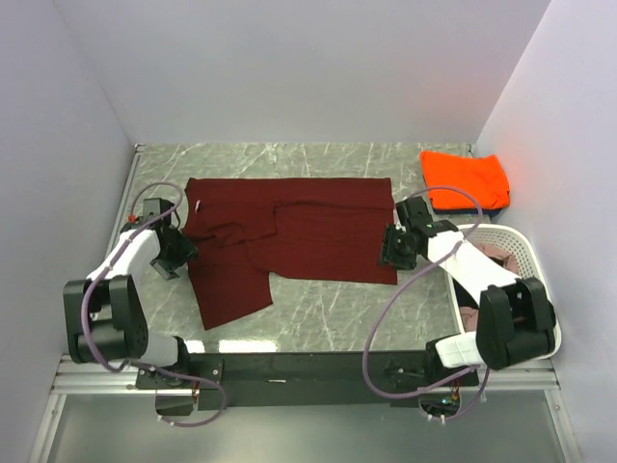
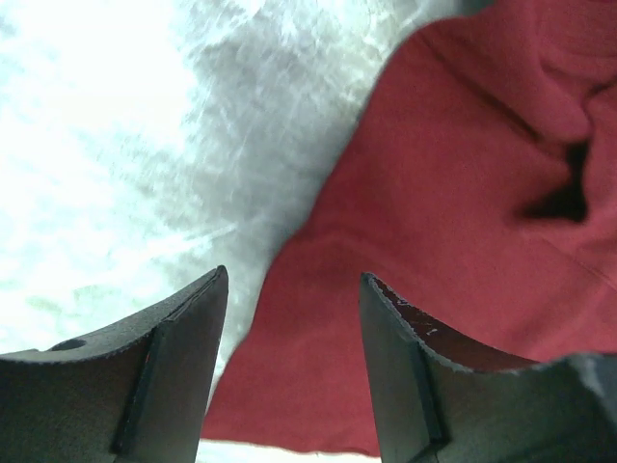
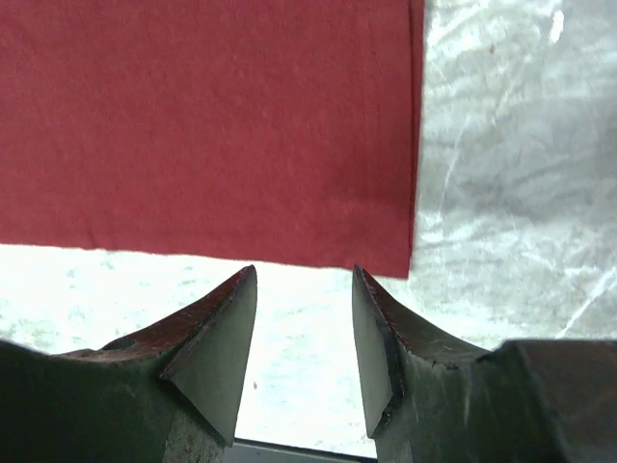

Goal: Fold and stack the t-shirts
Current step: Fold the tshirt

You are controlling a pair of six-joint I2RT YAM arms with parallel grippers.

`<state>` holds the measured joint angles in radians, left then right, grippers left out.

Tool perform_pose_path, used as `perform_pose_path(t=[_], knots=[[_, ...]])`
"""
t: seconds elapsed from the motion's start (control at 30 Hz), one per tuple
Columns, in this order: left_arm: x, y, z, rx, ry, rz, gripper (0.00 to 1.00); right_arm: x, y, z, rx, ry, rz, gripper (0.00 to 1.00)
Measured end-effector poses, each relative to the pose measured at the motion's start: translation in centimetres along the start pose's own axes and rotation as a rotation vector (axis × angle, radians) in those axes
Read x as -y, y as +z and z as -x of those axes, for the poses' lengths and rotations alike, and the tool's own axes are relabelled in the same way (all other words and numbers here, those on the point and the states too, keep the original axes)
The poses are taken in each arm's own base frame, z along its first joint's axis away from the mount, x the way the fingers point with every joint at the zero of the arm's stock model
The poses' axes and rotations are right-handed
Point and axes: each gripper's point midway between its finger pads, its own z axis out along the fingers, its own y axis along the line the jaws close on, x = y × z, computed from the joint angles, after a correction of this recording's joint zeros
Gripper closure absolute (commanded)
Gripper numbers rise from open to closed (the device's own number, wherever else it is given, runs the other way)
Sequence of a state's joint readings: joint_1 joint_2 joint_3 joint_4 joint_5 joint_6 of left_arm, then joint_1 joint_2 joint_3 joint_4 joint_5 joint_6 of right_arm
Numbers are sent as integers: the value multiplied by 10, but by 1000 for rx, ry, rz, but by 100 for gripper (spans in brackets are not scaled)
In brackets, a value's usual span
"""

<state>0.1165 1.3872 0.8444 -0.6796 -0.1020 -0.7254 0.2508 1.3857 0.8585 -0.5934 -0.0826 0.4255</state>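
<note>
Currently: maroon t-shirt spread on counter. Left pincer parted, empty, over its left edge. Right pincer parted, empty, at right edge.

No legible text, label, brand, number or sign on anything in view.

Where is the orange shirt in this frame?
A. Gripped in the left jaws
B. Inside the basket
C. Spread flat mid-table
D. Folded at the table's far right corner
D: the orange shirt lies folded at the far right corner, outside the basket, while the maroon shirt is the one spread out.
</note>
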Motion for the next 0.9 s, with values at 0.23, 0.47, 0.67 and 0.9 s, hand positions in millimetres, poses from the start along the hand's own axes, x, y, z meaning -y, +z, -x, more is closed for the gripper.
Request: perform_pose_path(t=[0.23,0.47,0.67,0.9], knots=[[-3,29,-5,-54,44,46,47,6,-9,-9,45,-2,10,49],[-3,34,-5,-62,64,52,51,15,-8,-21,44,-1,-6,49],[-2,35,-4,-59,66,48,47,19,-9,-24,53,2,-16,49],[6,18,8,-14,59,13,46,17,-14,-21,76,1,-7,49]])
